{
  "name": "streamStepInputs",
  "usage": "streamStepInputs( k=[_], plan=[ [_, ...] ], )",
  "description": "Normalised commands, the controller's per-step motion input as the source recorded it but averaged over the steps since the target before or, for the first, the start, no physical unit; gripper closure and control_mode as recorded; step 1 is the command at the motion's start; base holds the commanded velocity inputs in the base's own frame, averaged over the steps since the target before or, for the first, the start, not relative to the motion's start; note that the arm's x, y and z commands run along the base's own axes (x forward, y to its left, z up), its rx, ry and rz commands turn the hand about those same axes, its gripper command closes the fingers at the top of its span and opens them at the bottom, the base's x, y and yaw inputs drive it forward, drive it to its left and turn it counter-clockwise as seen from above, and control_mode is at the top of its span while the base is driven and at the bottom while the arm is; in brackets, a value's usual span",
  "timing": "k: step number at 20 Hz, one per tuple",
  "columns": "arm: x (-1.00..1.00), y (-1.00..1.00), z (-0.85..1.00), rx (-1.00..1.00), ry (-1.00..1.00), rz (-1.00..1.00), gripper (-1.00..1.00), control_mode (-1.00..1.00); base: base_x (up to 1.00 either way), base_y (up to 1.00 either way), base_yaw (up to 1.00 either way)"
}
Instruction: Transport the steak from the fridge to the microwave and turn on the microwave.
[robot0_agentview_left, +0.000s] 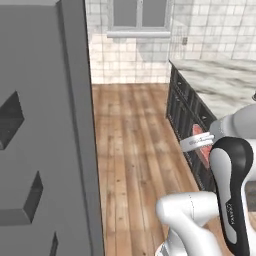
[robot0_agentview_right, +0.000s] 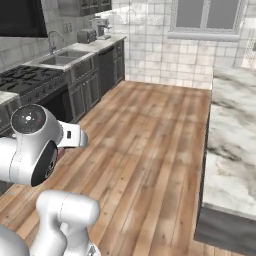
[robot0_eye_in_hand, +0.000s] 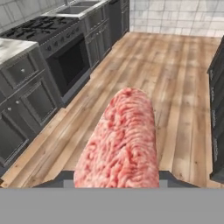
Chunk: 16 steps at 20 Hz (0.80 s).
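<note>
Steak in gripper, carried over open floor.
Left base view: gripper (robot0_agentview_left: 192, 143) clamps steak (robot0_agentview_left: 202, 141) beside the dark island cabinets (robot0_agentview_left: 184, 112); grey fridge (robot0_agentview_left: 45, 130) wall well apart, bare floor (robot0_agentview_left: 130, 150) between. Right base view: stove (robot0_agentview_right: 25, 80) near the arm, microwave (robot0_agentview_right: 22, 17) above it, wide floor ahead. Hand view: steak's long axis runs straight out from the fingers; stove side of it, floor open.

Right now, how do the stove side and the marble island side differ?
1. The stove counter runs along the tiled wall; the marble island stands free in the wood floor.
2. The stove top is black with grates; the island top is pale veined marble.
Shared: dark grey cabinet fronts below both. The gripper holds the steak between them.
</note>
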Motion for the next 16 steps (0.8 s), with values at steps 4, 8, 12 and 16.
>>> streamStepInputs(
  k=[4, 8, 12, 16],
  plan=[
    [0.00, 0.00, 0.00, 0.00, 0.00, 0.00, 1.00, 1.00, 0.94, -0.26, 0.02],
    [0.00, 0.00, 0.00, 0.00, 0.00, 0.00, 1.00, 1.00, 0.94, -0.26, 0.02],
    [0.00, 0.00, 0.00, 0.00, 0.00, 0.00, 1.00, 1.00, 0.94, -0.24, 0.03],
    [0.00, 0.00, 0.00, 0.00, 0.00, 0.00, 1.00, 1.00, 0.94, -0.20, 0.06]
  ],
)
